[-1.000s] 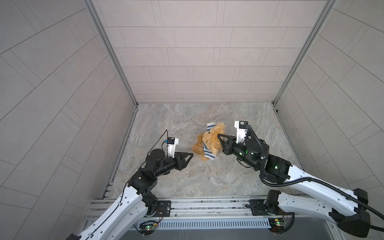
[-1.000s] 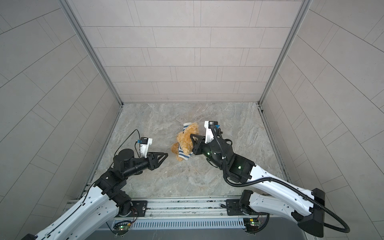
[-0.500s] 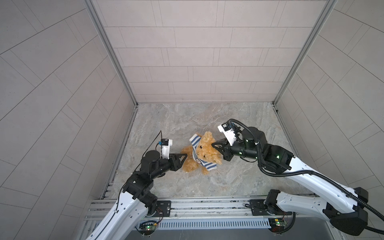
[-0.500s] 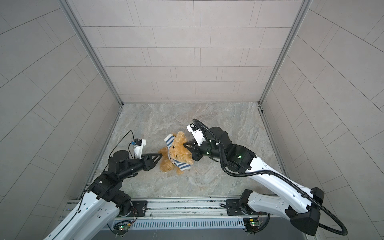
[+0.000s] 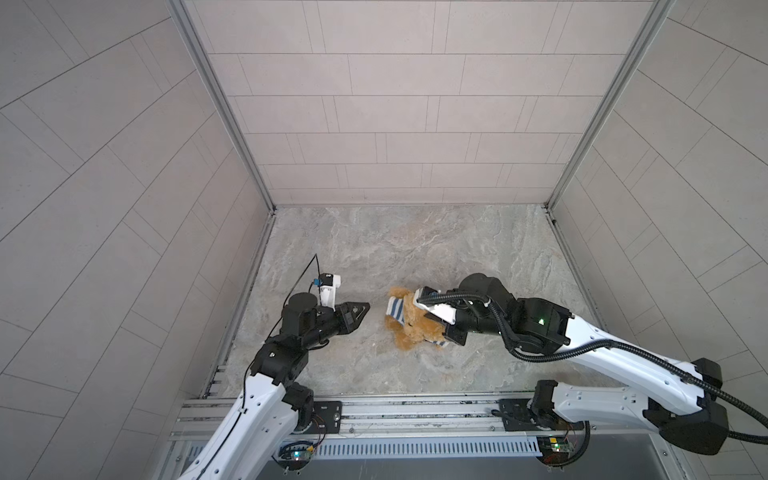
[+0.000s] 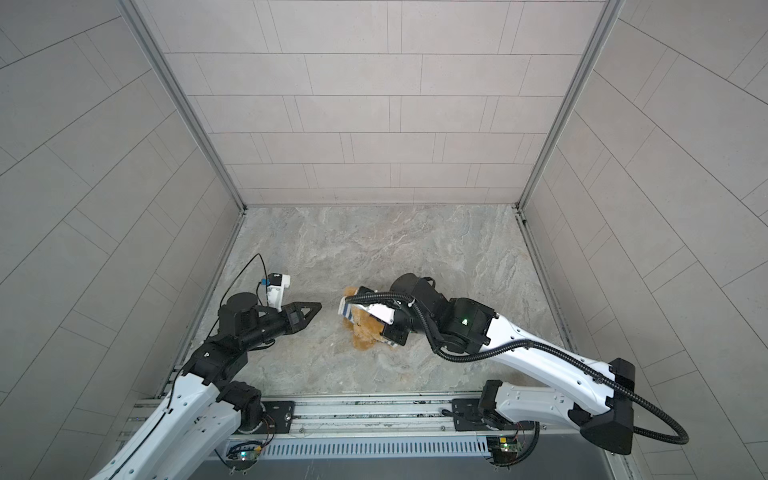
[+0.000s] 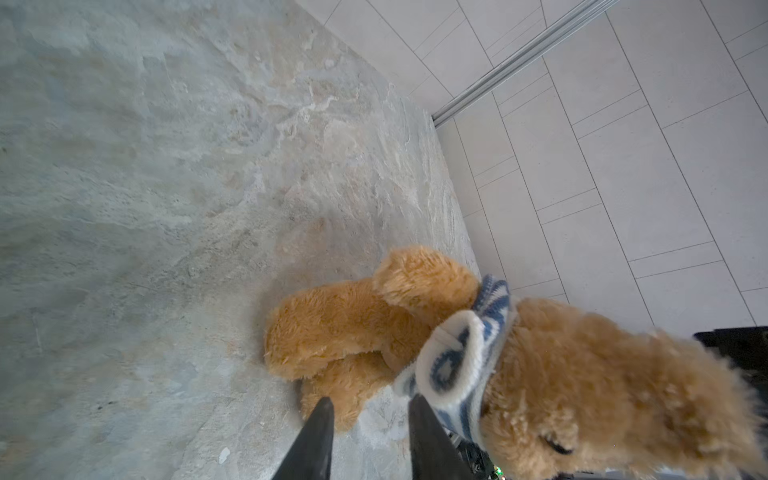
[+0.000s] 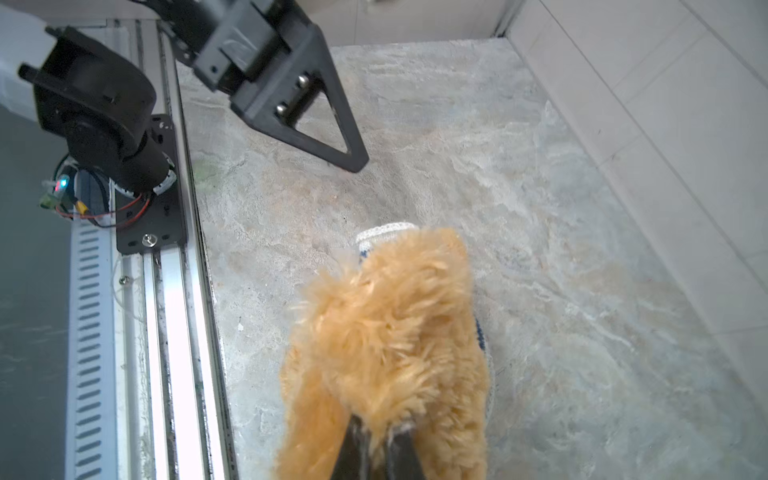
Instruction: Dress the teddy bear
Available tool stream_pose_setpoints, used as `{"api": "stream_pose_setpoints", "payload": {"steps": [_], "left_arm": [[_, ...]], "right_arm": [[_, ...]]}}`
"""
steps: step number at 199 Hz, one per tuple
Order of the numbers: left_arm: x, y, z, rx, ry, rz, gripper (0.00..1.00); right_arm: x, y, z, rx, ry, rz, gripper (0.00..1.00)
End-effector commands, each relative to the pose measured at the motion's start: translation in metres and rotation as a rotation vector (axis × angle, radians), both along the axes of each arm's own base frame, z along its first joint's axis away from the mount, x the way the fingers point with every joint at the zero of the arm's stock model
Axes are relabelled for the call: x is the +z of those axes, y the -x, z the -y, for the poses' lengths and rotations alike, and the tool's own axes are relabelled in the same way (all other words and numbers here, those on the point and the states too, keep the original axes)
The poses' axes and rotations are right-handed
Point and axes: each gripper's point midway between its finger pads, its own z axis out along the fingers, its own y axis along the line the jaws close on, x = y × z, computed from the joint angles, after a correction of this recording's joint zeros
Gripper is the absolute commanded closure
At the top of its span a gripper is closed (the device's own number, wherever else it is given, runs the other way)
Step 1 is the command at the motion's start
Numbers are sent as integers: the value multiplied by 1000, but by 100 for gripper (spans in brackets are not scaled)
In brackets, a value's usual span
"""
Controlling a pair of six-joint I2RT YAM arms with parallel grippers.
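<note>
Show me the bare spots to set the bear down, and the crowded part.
Free: the wide stretch of table between the teddy bear and the back wall, and the strip between it and the front rail. Crowded: the middle, where the left end effector faces the striped shirt and the right end effector grips the bear.
</note>
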Motion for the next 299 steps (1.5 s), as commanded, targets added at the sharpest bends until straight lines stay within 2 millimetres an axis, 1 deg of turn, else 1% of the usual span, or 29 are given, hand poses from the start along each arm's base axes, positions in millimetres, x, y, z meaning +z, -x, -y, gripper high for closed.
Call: {"api": "stream_pose_setpoints", "payload": {"steps": [1, 20, 38, 60, 86, 108, 126, 138, 159, 169, 176, 190, 207, 231, 252, 266, 299], "left_arm": [[0, -4, 7, -27, 43, 5, 67], [-6, -4, 10, -51, 35, -5, 70], [-1, -2, 15, -85, 68, 19, 69], [4, 1, 22, -117, 119, 35, 68], [6, 5, 31, -147, 123, 44, 68], [10, 8, 34, -156, 125, 62, 67], [17, 9, 32, -148, 133, 88, 61], [17, 10, 30, -140, 126, 86, 56], [13, 10, 30, -137, 124, 70, 40], [14, 10, 30, -137, 129, 69, 35], [17, 10, 30, -137, 137, 75, 32], [24, 10, 31, -143, 140, 90, 29], [32, 13, 30, -157, 108, 113, 28], [37, 16, 32, -187, 102, 118, 28], [26, 14, 34, -195, 91, 75, 28], [19, 10, 36, -193, 87, 51, 31], [14, 9, 50, -231, 62, 24, 36]], "right_arm": [[23, 9, -4, 140, 29, 190, 100], [28, 15, -5, 189, 24, 224, 100], [33, 18, -5, 207, -2, 251, 100], [28, 22, -8, 237, -10, 244, 100], [24, 25, -14, 265, -18, 226, 100], [23, 26, -15, 273, -16, 230, 100], [22, 26, -14, 270, -21, 228, 100], [23, 26, -14, 265, -30, 226, 100], [19, 26, -13, 262, -25, 217, 100], [18, 26, -13, 262, -24, 217, 100], [17, 26, -13, 261, -23, 215, 100], [16, 26, -12, 261, -22, 215, 100], [16, 27, -10, 259, -25, 214, 100], [13, 29, -9, 258, -33, 205, 100], [11, 30, -10, 260, -40, 201, 100], [11, 31, -10, 263, -47, 203, 100], [10, 31, -11, 271, -52, 198, 100]]}}
